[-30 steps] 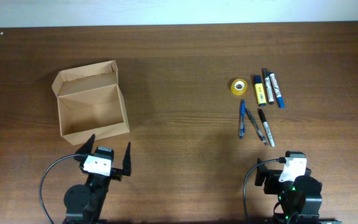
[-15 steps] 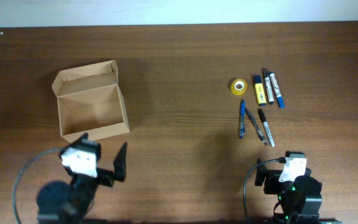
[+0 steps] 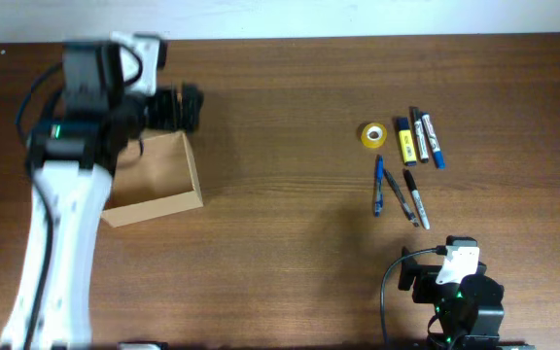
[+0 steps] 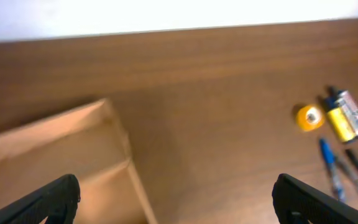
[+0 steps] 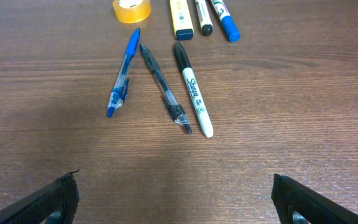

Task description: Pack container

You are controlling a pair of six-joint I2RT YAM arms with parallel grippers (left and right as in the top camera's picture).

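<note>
1. box sits on the left half of the table, top open, bare card floor showing; its left part and back edge are hidden under the left arm in the overhead view
2. in the left wrist view the box fills the lower left corner, blurry, with a fold line running across it
3. left claw is blurred and hangs over the box's far right corner; it is released, jaws spread wide; in its own wrist view the left fingertip is over the box and the right fingertip over bare wood
4. right claw is released too, jaws spread wide, fingertips in the two bottom corners of its wrist view; the right arm sits low at the near right edge of the table, well apart from the box
5. loose items lie on the right half of the table, well apart from the box: yellow tape roll, then just beside it to the right a yellow highlighter, a black marker and a blue marker, close together in a row
6. nearer the right arm lie a blue pen, a dark pen and a white-barrelled marker, fanned out side by side
7. right wrist view has these three in the middle, blue pen leftmost, tape roll cut by the top edge
</note>
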